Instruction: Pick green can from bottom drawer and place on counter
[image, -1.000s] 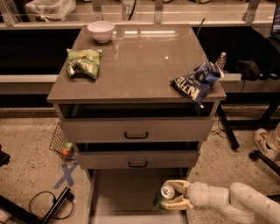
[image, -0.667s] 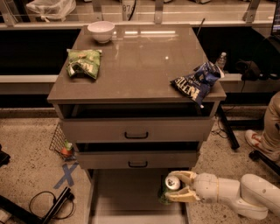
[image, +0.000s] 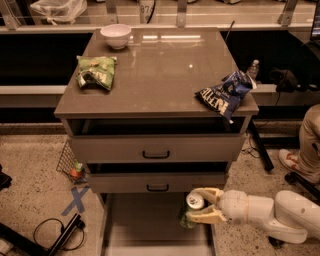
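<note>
The green can with its silver top is held upright between the cream fingers of my gripper, which is shut on it. My arm comes in from the lower right. The can hangs above the right edge of the pulled-out bottom drawer, just below the front of the middle drawer. The counter is the glossy grey-brown top above. The can's lower part is partly hidden by the lower finger.
On the counter lie a white bowl at back left, a green snack bag at left and a blue snack bag at the right front edge. The two upper drawers stand slightly open. A person's leg and shoe are at right.
My gripper has lifted the green can up and a little to the right, from low in the bottom drawer to just under the middle drawer's front.
</note>
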